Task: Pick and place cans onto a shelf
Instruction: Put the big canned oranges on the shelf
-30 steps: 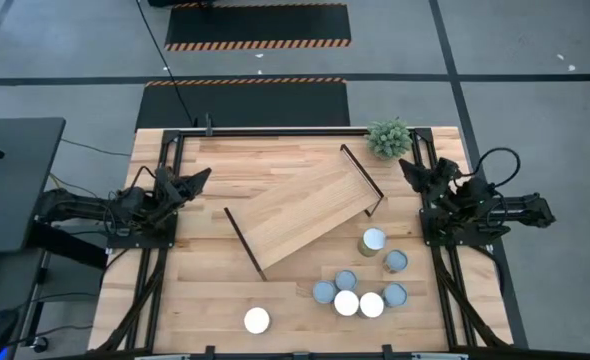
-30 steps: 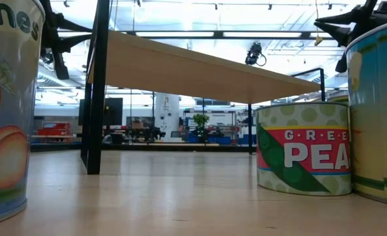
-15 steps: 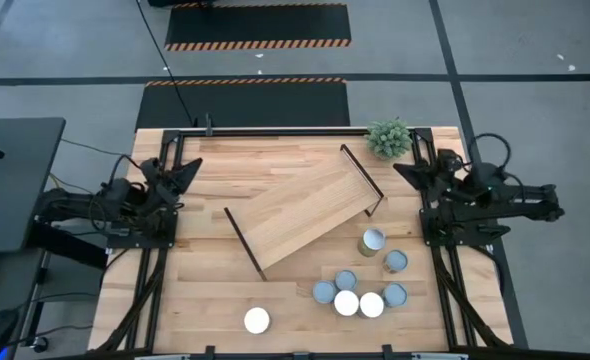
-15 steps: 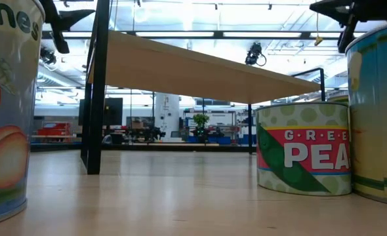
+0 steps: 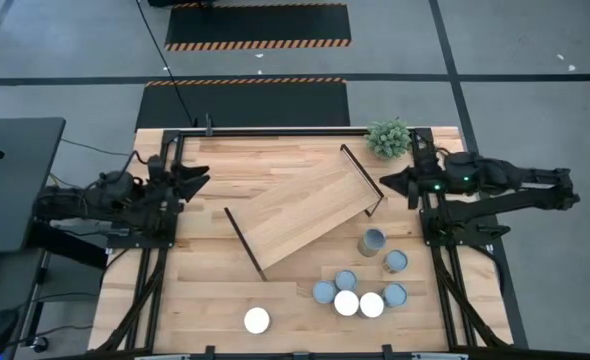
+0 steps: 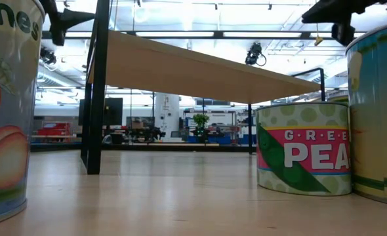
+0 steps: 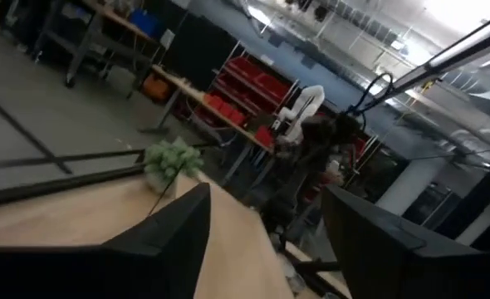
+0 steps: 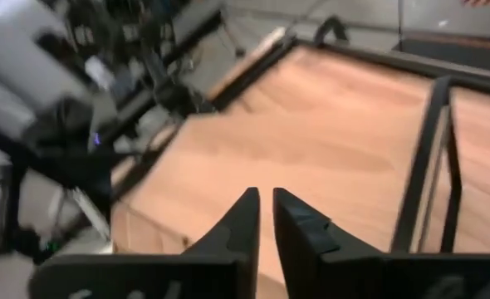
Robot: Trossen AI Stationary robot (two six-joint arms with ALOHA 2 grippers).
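The shelf (image 5: 300, 210) is a light-wood plank lying slantwise mid-table, raised on black end rails (image 6: 95, 85). Several cans stand in a cluster at the near right (image 5: 360, 290), one more alone near the front edge (image 5: 257, 320). The low view shows a peas can (image 6: 304, 147) close up. My left gripper (image 5: 203, 181) hovers open above the table's left side, pointing toward the shelf; in its wrist view the fingers (image 7: 266, 241) stand wide apart. My right gripper (image 5: 386, 182) is shut (image 8: 266, 212) and hovers beside the shelf's right rail (image 5: 363, 178), well behind the cans.
A small green plant (image 5: 389, 137) stands at the far right corner, just behind my right gripper. Black frame bars run along the table's far edge (image 5: 275, 130) and both sides. Bare tabletop lies between the shelf and the lone can.
My right arm has stretched out, and its gripper has gone toward the table's left, nearer the shelf's right rail. My left gripper has tipped up from a slant to about level and has opened. The cans and the shelf have stayed where they were.
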